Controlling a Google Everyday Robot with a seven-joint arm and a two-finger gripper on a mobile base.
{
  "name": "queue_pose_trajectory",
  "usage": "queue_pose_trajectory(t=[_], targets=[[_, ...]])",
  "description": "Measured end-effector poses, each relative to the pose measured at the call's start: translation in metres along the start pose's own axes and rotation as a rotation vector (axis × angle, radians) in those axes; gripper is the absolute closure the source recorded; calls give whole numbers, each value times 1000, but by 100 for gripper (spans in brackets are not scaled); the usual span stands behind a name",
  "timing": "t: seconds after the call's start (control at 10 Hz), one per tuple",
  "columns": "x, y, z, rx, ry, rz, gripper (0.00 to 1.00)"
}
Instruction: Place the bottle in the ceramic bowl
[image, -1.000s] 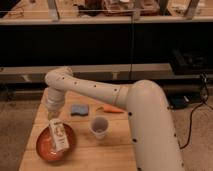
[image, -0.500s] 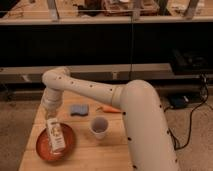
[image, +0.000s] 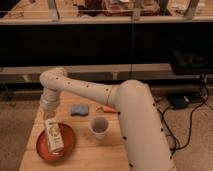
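Note:
The bottle (image: 54, 135), a small white box shape with an orange-brown label, stands leaning slightly in the ceramic bowl (image: 42, 148). The bowl is a shallow, glossy reddish-orange dish at the front left of the wooden table (image: 112, 155). My gripper (image: 49, 116) hangs from the white arm (image: 90, 91) directly over the bottle's top, at or touching it. The contact point is blurry.
A pale round cup (image: 99, 127) stands just right of the bowl. A blue sponge (image: 79, 109) and a small orange item (image: 107, 109) lie further back. My white arm body fills the table's right side. Cables (image: 190, 125) lie on the floor to the right.
The bottle and my gripper have shifted slightly to the left over the bowl. The arm's forearm has swung a little. The bottle stays in the bowl throughout.

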Motion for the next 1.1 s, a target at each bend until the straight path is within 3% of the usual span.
queue_pose_trajectory(t=[0.6, 0.7, 1.1], targets=[[0, 3, -1, -1, 14, 10, 25], [-2, 4, -1, -2, 17, 9, 20], [-2, 5, -1, -4, 27, 12, 20]])
